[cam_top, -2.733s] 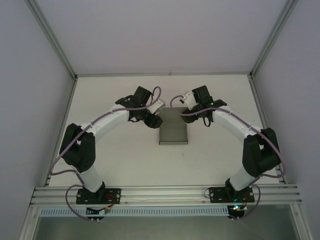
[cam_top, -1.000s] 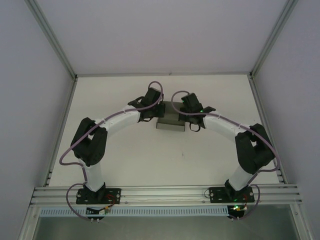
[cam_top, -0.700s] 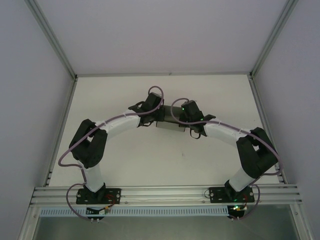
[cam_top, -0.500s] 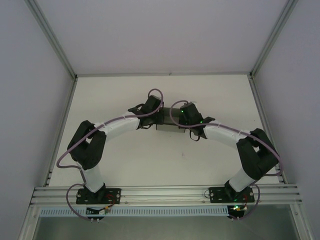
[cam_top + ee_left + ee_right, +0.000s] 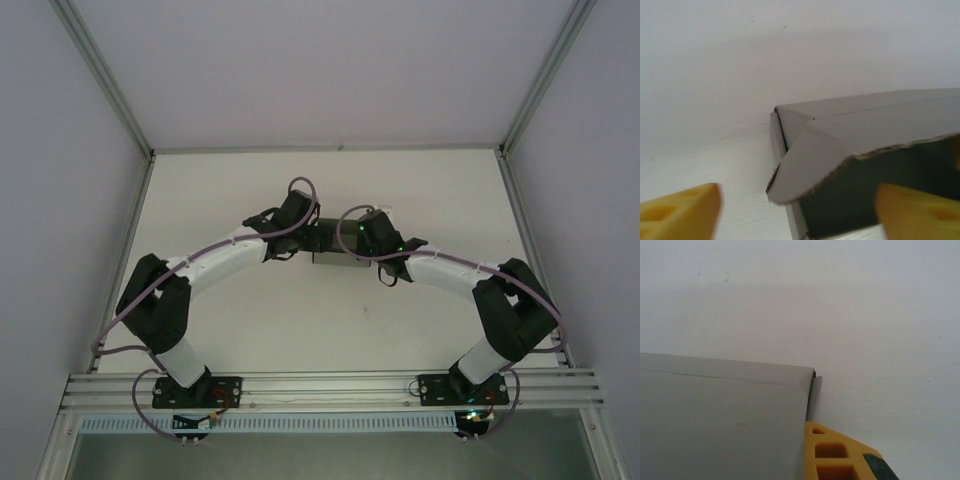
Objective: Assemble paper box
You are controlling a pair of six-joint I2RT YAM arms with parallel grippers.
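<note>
1. Locate the paper box (image 5: 338,257) near the middle of the worktop (image 5: 300,320), between both arms.
2. Left end effector (image 5: 797,200): fingers spread, straddling the raised corner flap (image 5: 800,162); nothing is pinched.
3. Right end effector (image 5: 354,240): one finger (image 5: 835,452) sits against the grey panel (image 5: 720,420); the thin wall is clamped.
4. Tuck the corner flap inside the wall first. Press along the crease, not the free edge, to avoid buckling the thin cardboard.

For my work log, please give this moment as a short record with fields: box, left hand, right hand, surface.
box: grey paper box, partly folded, one rounded corner flap sticking out
left hand: open, fingers on either side of that corner
right hand: one yellow finger beside the box's end wall; gripping the wall
surface: white table
</note>
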